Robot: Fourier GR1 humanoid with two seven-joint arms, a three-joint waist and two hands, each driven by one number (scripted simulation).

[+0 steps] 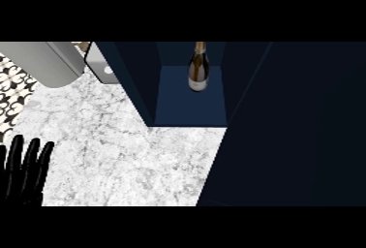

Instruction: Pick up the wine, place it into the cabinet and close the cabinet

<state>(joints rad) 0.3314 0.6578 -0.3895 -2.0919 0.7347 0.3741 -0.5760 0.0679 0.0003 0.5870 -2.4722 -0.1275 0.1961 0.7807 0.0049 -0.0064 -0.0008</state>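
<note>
We see the wine bottle point(198, 70) standing inside the open navy cabinet point(190, 104); our left hand point(22, 169) rests at the lower-left edge of the marble counter point(129, 155), fingers straight, holding nothing.

Showing just the left hand point(20, 184), appearing solid black throughout; fingers point(33, 160) looking long, slender and round-tipped, reading as dark bars with thin gaps between.

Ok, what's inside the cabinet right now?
The wine bottle stands on the floor of the cabinet, near the back. Nothing else shows in there. The dark panel at the right covers whatever lies behind it.
</note>
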